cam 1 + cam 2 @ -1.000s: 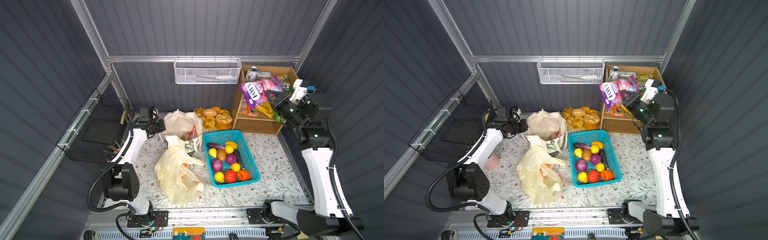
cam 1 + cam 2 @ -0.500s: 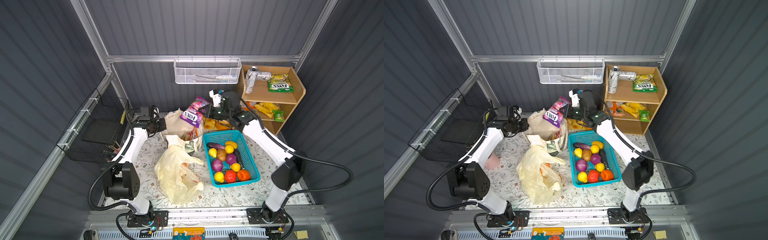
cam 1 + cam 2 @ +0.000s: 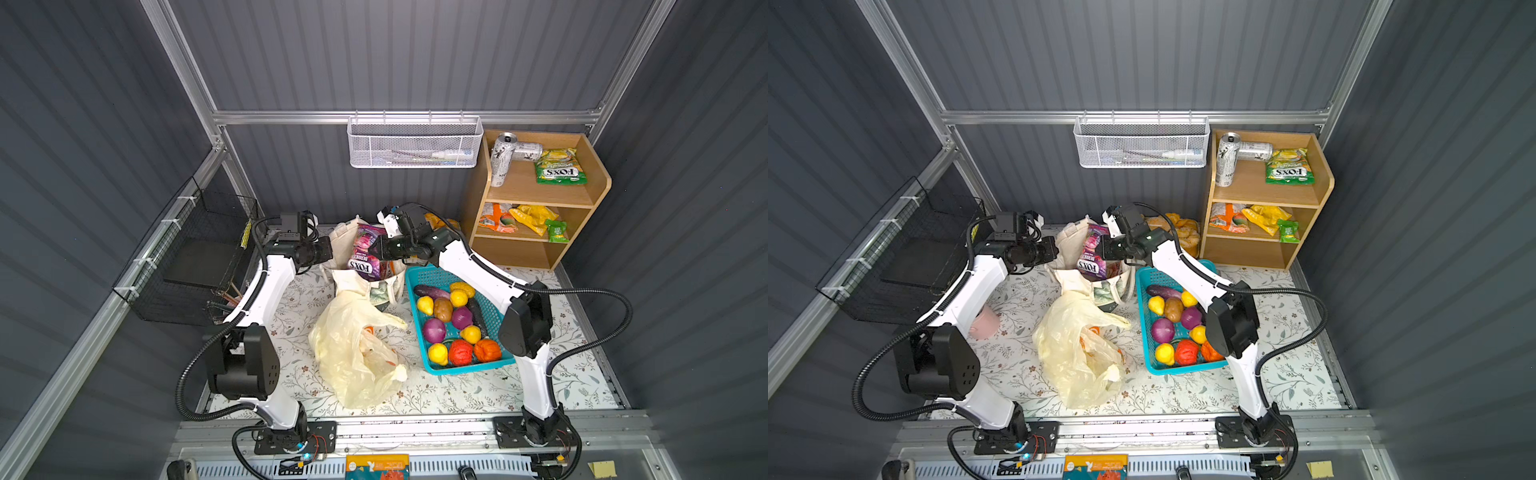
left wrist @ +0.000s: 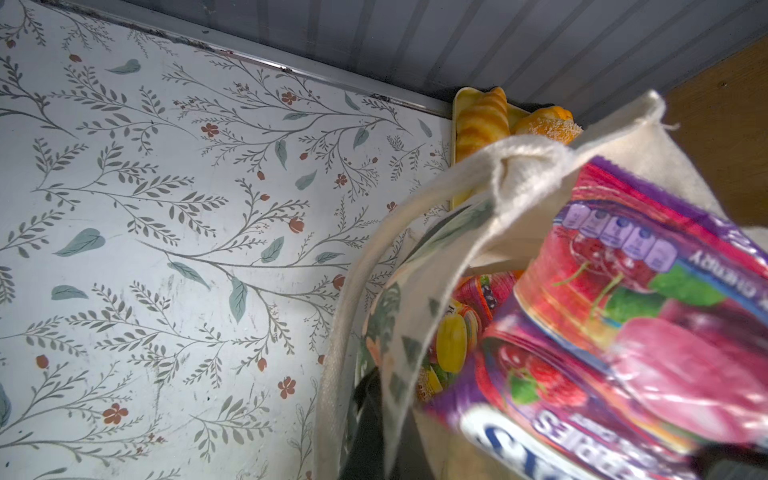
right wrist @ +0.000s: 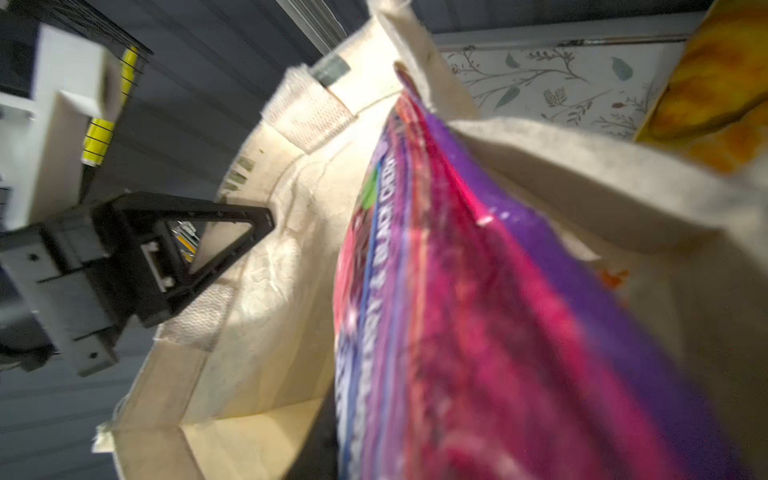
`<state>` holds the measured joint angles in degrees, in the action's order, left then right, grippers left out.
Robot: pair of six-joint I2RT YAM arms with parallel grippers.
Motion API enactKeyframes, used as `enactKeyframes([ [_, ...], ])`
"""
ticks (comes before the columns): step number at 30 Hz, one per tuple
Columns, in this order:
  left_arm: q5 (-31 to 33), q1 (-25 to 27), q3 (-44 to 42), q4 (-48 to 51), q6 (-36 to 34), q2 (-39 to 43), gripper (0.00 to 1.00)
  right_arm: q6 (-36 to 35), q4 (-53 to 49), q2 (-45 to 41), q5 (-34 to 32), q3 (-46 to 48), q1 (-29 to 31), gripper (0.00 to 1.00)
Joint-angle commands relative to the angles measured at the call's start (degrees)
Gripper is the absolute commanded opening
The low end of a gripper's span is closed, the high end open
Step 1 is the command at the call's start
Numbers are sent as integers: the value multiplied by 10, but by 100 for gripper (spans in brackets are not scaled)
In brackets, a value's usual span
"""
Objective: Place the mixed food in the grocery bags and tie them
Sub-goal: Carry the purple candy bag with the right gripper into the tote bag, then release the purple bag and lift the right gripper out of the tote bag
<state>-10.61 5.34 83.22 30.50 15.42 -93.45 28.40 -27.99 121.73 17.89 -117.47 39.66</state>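
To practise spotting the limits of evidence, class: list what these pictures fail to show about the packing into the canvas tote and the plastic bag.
Right claw: fingers too dark and small in both top views, mostly out of frame in the right wrist view; grip on the purple packet unclear.
Canvas tote: lower contents hidden by the packet, all views.
Plastic bag: contents blurred by its film, top views.

Blurred purple candy packet (image 5: 478, 311) in open canvas tote (image 5: 270, 299), left end effector (image 5: 262, 222) on its rim
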Motion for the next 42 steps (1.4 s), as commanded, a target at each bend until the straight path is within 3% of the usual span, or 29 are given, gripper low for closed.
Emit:
enactKeyframes([
  [1, -9, 5, 12, -5, -11, -11, 0, -23, -25, -2, -7, -53, 1, 53],
  [3, -7, 5, 13, -5, -11, -11, 0, -31, -44, -2, -7, -84, 0, 60],
  [8, -3, 5, 16, -4, -12, -13, 0, -45, -75, -18, -2, -140, -5, 64],
  [18, 4, 5, 12, 2, -14, -12, 0, -59, -70, -118, -13, -100, -27, 75],
  [21, 10, 5, 10, 5, -17, -12, 0, -66, -54, -163, -46, -46, -33, 85],
  [23, 11, 5, 10, 7, -18, -14, 0, -70, -32, -202, -103, 8, -34, 99],
  [26, 13, 5, 11, 8, -18, -17, 0, -66, -18, -246, -139, 81, -44, 99],
  [32, 22, 5, 32, 16, -20, -28, 0, -57, -14, -280, -70, 187, -79, 96],
  [36, 25, 5, 64, 31, -24, -40, 0, -63, -63, -242, -5, 166, -79, 88],
  [42, 19, 5, 123, 54, -25, -60, 0, -41, -69, -170, 34, 136, -67, 81],
])
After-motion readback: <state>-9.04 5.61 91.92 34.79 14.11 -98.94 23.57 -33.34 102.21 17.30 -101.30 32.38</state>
